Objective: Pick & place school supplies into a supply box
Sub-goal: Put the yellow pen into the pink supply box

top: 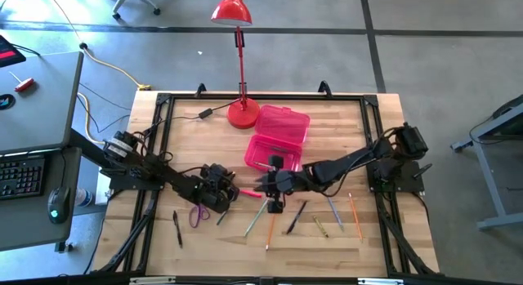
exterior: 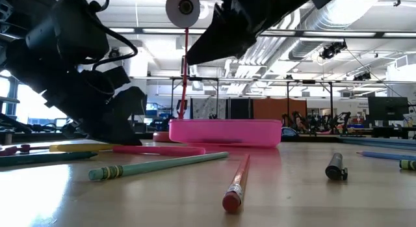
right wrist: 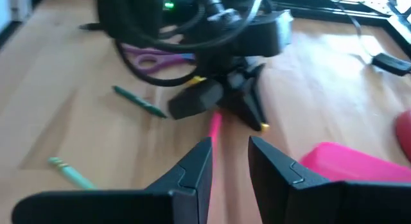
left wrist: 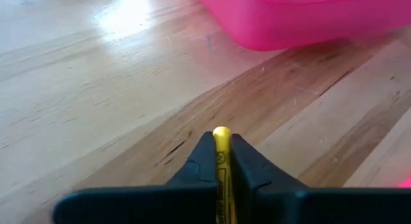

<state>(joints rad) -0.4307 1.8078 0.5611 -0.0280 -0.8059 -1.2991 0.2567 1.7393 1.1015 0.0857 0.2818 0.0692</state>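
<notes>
My left gripper (left wrist: 222, 161) is shut on a yellow pen (left wrist: 221, 135), low over the table just left of the supply box (top: 276, 140). The box is translucent pink with its lid open and rests on the table (exterior: 224, 133). My right gripper (right wrist: 229, 156) is open and hangs above the table in front of the box (top: 274, 184), touching nothing. In the right wrist view a pink pen (right wrist: 214, 124) lies beyond its fingers. Purple scissors (top: 198, 214), a green pencil (exterior: 156, 165) and an orange pencil (exterior: 237, 180) lie flat on the wood. My left gripper pinches the yellow pen between its two fingers; the pen's rounded end (left wrist: 222, 131) sticks out just past the fingertips. The pen runs along the fingers, which slant down toward the table. Whether the pen is clear of the wood, I cannot tell.
A red desk lamp (top: 239, 69) stands behind the box, its base (top: 243, 113) at the box's far left corner, and a black cable (top: 204, 114) lies beside it. More pens lie toward the table's near right (top: 335, 210), and a black marker (exterior: 336, 167) lies there too.
</notes>
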